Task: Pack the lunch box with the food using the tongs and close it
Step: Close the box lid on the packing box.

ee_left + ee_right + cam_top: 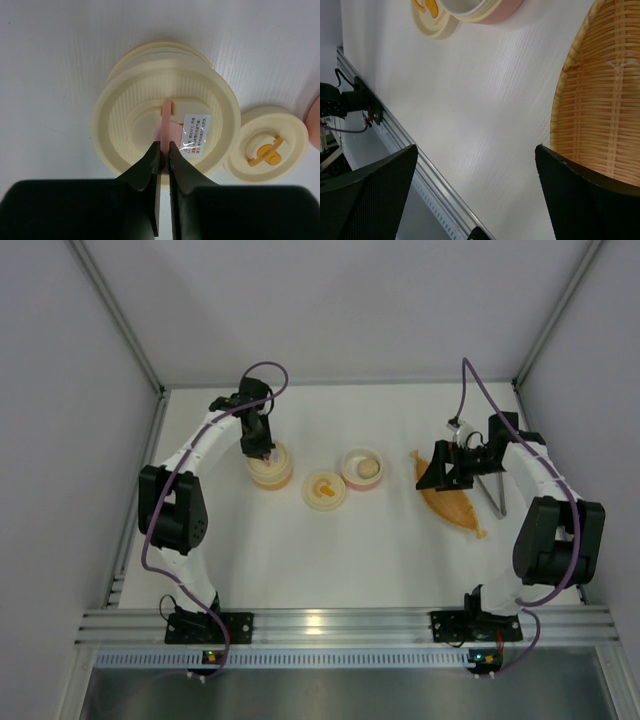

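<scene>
**Left arm at lunch box, right arm over tray**

The left arm reaches forward with its wrist pointing down. The left gripper (164, 150) is pinched tight on the pink strap (166, 120) atop the cream lunch box (125, 130). The right arm folds inward, and the right gripper (475, 155) is spread wide above the wicker tray (600, 100). The tongs (499, 502) lie on the table just right of the tray. The cream ball (367, 468) sits in the pink bowl (358, 485).

walls (330, 300): plain grey | table (300, 550): white | front rail (340, 622): probably aluminium

White table (300, 550) with containers (272, 478), tray (455, 508), tongs (493, 492)
</scene>
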`<state>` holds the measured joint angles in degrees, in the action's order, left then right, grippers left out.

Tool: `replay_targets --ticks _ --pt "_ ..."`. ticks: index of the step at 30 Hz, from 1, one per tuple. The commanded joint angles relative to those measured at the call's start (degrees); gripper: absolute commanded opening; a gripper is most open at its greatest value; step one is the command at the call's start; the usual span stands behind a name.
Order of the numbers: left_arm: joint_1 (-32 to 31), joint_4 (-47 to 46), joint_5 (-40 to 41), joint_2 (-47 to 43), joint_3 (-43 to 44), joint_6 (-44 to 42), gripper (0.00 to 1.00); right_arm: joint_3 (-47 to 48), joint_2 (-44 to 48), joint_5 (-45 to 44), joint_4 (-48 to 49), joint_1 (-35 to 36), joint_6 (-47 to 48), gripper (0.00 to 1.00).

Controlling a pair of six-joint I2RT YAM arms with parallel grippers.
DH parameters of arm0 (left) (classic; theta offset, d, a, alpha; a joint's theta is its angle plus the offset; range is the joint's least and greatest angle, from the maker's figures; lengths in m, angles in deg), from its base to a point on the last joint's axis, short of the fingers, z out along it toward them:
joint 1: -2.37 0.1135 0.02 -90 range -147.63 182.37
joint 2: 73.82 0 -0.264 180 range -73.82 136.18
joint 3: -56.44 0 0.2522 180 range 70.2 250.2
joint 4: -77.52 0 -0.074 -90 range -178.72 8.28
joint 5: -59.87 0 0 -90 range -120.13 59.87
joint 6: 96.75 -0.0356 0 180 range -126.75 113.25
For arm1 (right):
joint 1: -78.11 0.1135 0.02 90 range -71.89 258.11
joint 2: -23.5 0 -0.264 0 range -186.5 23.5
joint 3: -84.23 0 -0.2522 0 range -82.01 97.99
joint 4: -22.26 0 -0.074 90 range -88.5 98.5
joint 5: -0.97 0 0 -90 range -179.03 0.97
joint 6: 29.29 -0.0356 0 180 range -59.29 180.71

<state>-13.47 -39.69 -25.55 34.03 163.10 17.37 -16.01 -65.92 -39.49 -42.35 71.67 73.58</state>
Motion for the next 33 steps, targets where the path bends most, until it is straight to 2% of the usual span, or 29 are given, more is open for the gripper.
replay_targets --ticks 1,33 --pt "0.1 -2.5 0.6 -0.3 1.8 1.6 0.0 1.9 -0.6 1.0 1.0 0.1 1.0 0.99" --pt "0.2 -4.1 1.0 3.5 1.2 -0.5 0.0 1.3 -1.2 1.1 1.3 0.1 1.1 0.99"
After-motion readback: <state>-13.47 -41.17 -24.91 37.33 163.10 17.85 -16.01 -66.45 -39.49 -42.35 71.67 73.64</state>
